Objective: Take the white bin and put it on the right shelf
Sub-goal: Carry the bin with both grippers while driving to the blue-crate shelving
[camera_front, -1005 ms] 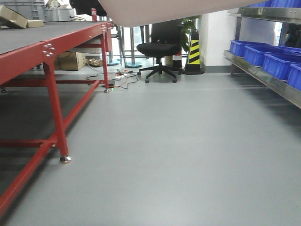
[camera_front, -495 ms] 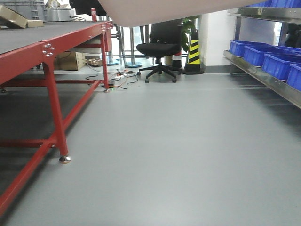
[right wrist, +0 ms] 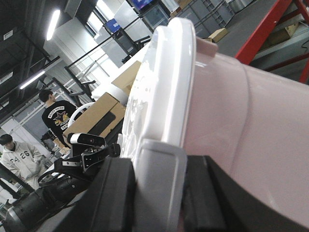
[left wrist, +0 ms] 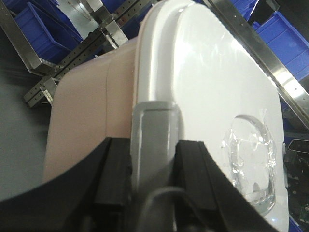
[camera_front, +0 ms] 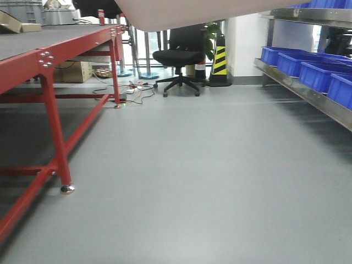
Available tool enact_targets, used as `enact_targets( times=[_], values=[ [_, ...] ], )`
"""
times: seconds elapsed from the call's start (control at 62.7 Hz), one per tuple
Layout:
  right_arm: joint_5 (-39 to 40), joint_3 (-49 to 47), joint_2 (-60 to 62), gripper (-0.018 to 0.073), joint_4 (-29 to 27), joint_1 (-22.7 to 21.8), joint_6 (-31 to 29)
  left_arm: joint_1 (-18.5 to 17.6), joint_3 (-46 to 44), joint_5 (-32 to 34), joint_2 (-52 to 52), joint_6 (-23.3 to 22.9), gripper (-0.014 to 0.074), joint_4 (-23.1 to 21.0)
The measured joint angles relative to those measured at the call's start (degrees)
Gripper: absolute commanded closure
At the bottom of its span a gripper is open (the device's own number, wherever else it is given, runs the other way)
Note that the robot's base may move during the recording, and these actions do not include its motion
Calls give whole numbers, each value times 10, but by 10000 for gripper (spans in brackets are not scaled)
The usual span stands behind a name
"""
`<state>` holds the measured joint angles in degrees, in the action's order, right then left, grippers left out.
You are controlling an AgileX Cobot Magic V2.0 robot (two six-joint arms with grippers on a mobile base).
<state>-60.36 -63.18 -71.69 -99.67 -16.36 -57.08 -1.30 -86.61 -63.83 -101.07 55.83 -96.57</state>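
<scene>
Holding the white bin (camera_front: pixel 192 14) aloft over the floor (camera_front: pixel 192 176), we clamp our left gripper (left wrist: pixel 154 162) and right gripper (right wrist: pixel 159 188) on the grey clips (left wrist: pixel 154 125) at opposite ends to balance it, the right shelf (camera_front: pixel 308 93) standing near.

Pinkish white bin (left wrist: pixel 82 111), blue bins (camera_front: pixel 316 74), red table frame (camera_front: pixel 77 47), yellow-black striped cone (camera_front: pixel 220 56).

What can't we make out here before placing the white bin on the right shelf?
1. Front view: white bin cut off by top edge, only its underside shows; arms out of frame.
2. Front view: right shelf cut off by right edge; any free slot past the blue bins unseen.
3. Left wrist: shelf mostly hidden behind the bin.
4. Both wrists: bin contents hidden by its lid.
</scene>
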Motion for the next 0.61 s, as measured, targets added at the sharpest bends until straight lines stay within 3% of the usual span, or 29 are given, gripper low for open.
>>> enact_targets(
  times=[0.606],
  values=[
    [0, 0, 0, 368, -1, 0, 0, 0, 0, 0, 0, 0, 697, 1]
  ],
)
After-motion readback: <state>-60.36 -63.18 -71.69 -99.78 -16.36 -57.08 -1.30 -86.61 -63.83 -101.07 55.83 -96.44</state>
